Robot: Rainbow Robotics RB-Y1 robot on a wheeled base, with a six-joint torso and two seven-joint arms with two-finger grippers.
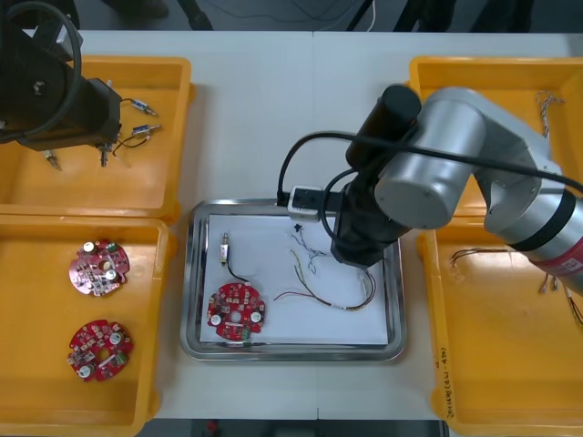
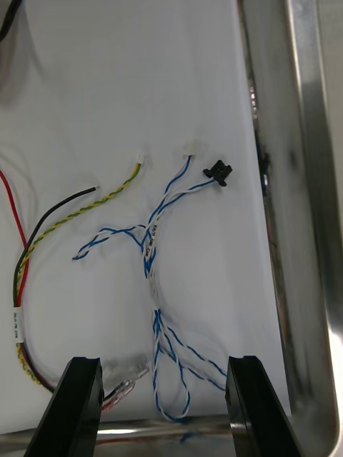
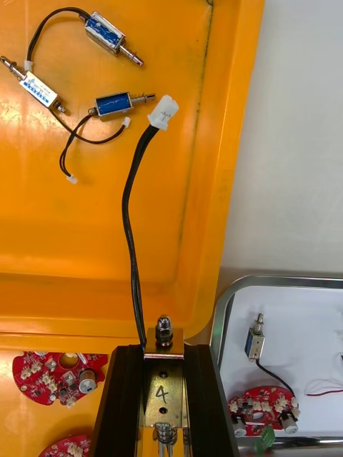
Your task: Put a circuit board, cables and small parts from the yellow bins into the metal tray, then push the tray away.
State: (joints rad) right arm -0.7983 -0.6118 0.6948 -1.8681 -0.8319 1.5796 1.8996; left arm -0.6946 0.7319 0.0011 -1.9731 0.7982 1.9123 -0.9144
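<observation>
Tray [image 1: 189, 273], white inside, sits on the counter [image 1: 273, 118] between the yellow bins [image 1: 474, 73]. From the front we see in it a board [image 1: 236, 312] at the near left, a small part [image 1: 224, 248] with a black lead just beyond that, a blue-and-white cable [image 1: 308, 258] toward the middle and a red-and-yellow cable [image 1: 319, 299] nearer the front rim. The right arm [image 1: 437, 155] reaches over the tray's right side and hides its own end effector. The left arm [image 1: 64, 105] hangs over the far left bin [image 1: 91, 191], close to loose parts [image 1: 137, 118] lying there, and two spare boards [image 1: 98, 268] lie in the near left bin [image 1: 36, 364]. At the right wrist we find the right end effector [image 2: 163, 368] spread wide over the tray's white floor, its fingers [image 2: 78, 407] standing either side of the looped end of the blue-and-white cable [image 2: 150, 264]. The red-and-yellow cable [image 2: 78, 209] curves past one finger and the tray's shiny rim [image 2: 314, 214] runs past the other. At the left wrist we see the left end effector [image 3: 163, 348] clamped on a numbered part [image 3: 163, 389], a metal piece marked 4, with a black cable [image 3: 131, 235] running from it to a white plug [image 3: 164, 113] over the bin floor. Three loose parts [image 3: 114, 105] lie beyond the plug, and beside the fingers the tray's corner [image 3: 286, 280] shows the board [image 3: 261, 410] and the small part [image 3: 254, 343].
</observation>
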